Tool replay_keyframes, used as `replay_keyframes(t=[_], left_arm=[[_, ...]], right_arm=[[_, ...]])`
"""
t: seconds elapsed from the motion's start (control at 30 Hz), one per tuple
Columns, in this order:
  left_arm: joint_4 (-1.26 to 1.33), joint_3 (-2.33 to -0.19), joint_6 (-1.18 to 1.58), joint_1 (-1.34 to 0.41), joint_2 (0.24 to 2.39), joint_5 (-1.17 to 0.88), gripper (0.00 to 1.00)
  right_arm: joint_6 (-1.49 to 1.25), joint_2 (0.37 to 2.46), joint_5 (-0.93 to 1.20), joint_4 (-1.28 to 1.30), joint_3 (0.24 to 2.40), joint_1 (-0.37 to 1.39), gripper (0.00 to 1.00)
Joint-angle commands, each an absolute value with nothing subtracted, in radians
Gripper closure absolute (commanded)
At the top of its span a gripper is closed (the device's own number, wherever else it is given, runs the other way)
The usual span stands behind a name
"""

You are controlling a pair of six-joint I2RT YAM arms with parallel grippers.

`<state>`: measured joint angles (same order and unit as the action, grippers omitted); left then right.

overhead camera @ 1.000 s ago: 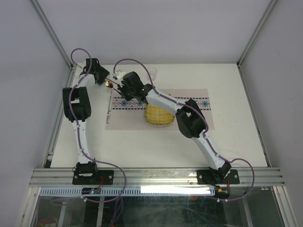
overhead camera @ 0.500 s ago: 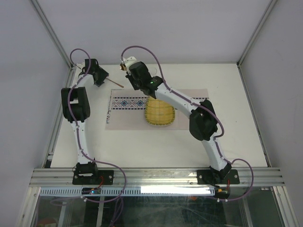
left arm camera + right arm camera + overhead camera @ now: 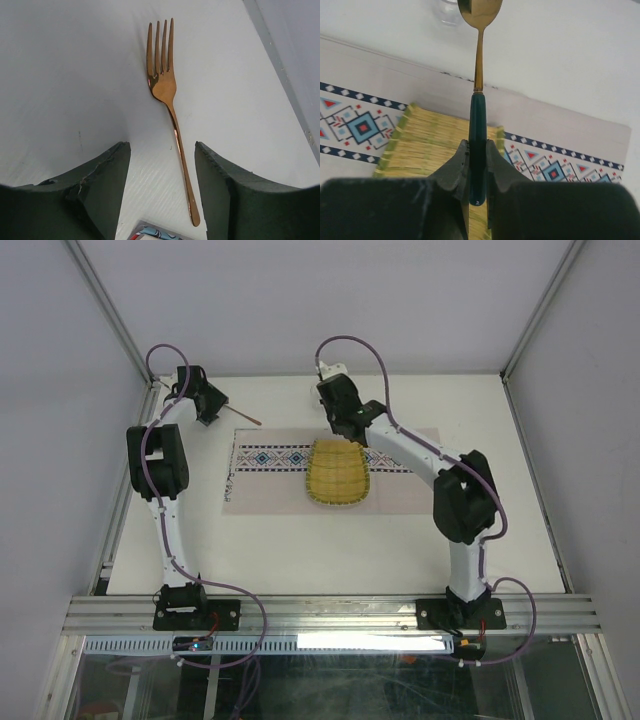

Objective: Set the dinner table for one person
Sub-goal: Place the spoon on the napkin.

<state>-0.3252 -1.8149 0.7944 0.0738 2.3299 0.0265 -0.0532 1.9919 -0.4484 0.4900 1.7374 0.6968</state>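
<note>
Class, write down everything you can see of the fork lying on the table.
The fork is slim, shiny, copper-coloured metal, with four long tines and a thin handle that widens slightly at its rounded end. It lies flat on the white dinner table, tines pointing away from the open left gripper. Its handle runs between the fingers, which do not touch it, and ends near the placemat.

Boxed-in bay, seen from above. Back wall (image 3: 330, 300): plain, pale grey, unmarked. Left side panel (image 3: 50, 440) and right side panel (image 3: 600, 440): same pale tone. Left post (image 3: 110, 315) and right post (image 3: 540, 310), aluminium, stand at the far corners. Matte white table (image 3: 300, 550) spans the bay. Aluminium rail (image 3: 330, 612) along its near edge. Below it a lit strip (image 3: 370, 641), bright white. Lower still, a glass pane (image 3: 330, 685) with cables behind. Light even, shadows soft.
</note>
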Motion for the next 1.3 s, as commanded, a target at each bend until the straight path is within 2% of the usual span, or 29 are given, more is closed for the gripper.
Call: replay_keyframes(t=[0.0, 0.57, 1.27], left_arm=[[-0.386, -1.780, 0.765, 0.086, 2.282, 0.040, 0.43], [-0.367, -1.732, 0.771, 0.087, 2.255, 0.021, 0.43], [-0.357, -1.714, 0.773, 0.087, 2.241, 0.017, 0.43]], right_arm=[[-0.134, 1.813, -0.505, 0.469, 1.639, 0.642, 1.00], [-0.269, 1.620, -0.506, 0.444, 1.257, 0.573, 1.00], [-0.360, 1.549, -0.450, 0.406, 1.033, 0.575, 1.00]])
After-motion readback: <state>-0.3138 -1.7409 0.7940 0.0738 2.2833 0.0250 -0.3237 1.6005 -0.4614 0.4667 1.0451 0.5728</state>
